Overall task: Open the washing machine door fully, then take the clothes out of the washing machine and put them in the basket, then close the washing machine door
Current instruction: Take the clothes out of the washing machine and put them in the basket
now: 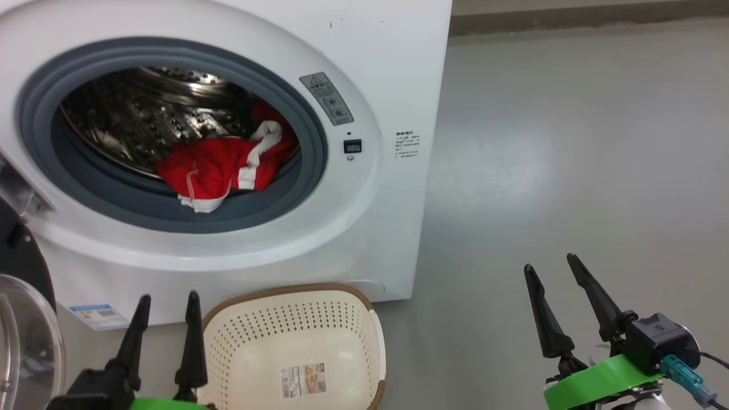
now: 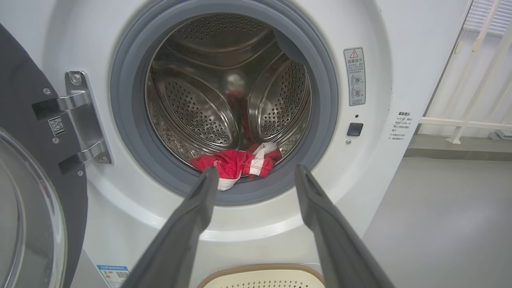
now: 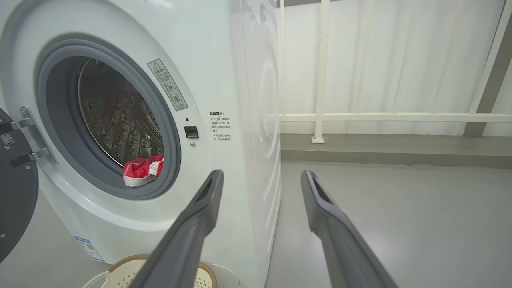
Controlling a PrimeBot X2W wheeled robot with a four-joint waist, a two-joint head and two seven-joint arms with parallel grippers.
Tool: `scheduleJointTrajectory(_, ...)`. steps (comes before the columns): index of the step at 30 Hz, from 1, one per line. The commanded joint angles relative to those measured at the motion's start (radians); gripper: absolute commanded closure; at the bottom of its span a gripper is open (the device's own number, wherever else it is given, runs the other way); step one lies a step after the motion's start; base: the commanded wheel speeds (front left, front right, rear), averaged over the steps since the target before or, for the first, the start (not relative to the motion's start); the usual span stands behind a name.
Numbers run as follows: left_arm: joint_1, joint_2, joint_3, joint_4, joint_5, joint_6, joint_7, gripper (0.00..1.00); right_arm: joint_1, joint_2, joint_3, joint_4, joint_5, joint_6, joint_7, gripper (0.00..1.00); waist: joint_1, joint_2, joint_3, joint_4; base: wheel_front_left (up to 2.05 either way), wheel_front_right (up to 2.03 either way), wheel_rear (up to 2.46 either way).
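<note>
Clothes (image 1: 222,168) sit bunched at the drum's (image 1: 142,114) front lip, door (image 1: 20,262) swung open left, basket (image 1: 273,324) just below. Left gripper (image 1: 169,299) and right gripper (image 1: 549,263) both gape empty; I'd go in low with the left, grabbing the thick bunch.

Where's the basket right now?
In the head view the basket sits on the floor, directly before the washing machine, just right of the left claw.

Drum (image 2: 200,116) mouth clear w/ door (image 2: 20,120) open wide; basket (image 1: 267,324) just below.
</note>
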Motion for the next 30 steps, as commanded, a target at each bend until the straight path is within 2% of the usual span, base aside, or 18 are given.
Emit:
scheduleJointTrajectory(1,-0.054,0.004,0.035,-0.026,0.004,-0.002,-0.012,0.00,-0.044,-0.004,0.027,-0.033,-0.004,0.001,-0.006,0.00,0.0000,-0.0001,0.035,0.009,0.00,0.00,0.00)
scheduleJointTrajectory(17,-0.268,-0.004,0.018,0.028,0.029,0.030,-0.012,0.00,-0.147,-0.004,0.038,-0.077,-0.018,0.001,-0.006,0.00,0.0000,-0.0001,0.232,0.019,0.00,0.00,0.00)
scheduleJointTrajectory(30,-0.592,0.004,0.039,0.203,0.030,0.027,-0.012,0.00,-0.220,-0.004,0.051,-0.089,-0.022,0.001,-0.006,0.00,0.0000,-0.0001,0.386,0.005,0.00,0.00,0.00)
